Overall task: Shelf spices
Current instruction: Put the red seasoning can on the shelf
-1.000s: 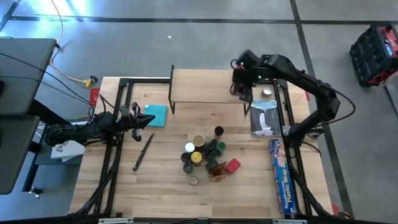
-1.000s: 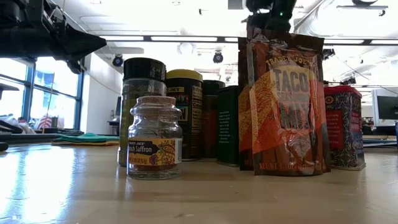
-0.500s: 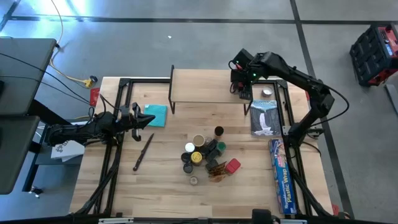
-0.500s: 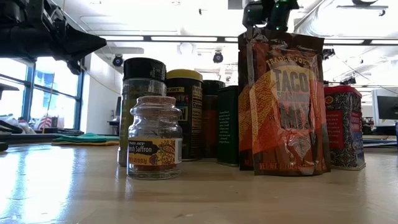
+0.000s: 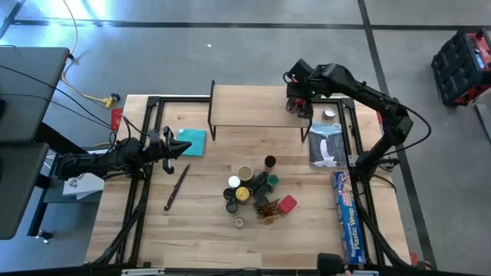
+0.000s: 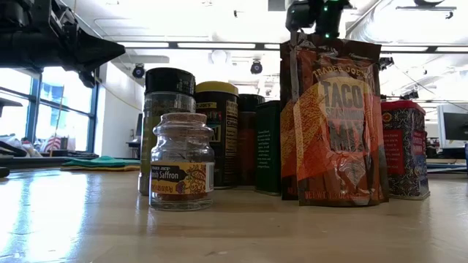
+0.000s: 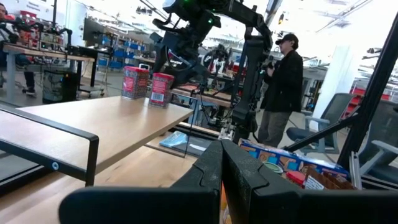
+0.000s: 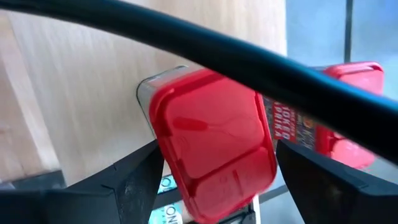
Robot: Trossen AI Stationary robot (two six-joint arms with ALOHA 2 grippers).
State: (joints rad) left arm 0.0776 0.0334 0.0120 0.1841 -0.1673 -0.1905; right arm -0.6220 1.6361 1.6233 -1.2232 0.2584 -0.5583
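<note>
Over at the far right corner of the shelf (image 5: 257,106), the right claw (image 5: 300,108) hangs above a small red box (image 8: 211,146) that stands on the wooden top — its fingers (image 8: 134,180) spread wide to either side of the red lid, clear of it, with a second red box (image 8: 339,127) just beside. The rest of the spices (image 5: 253,192) sit clustered mid-bench. The left claw (image 5: 175,150) hangs in the air near the teal cloth (image 5: 192,142), pinched together on nothing.

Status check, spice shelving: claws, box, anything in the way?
Right claw open around red box on shelf. Left claw shut, parked. No obstruction.
</note>
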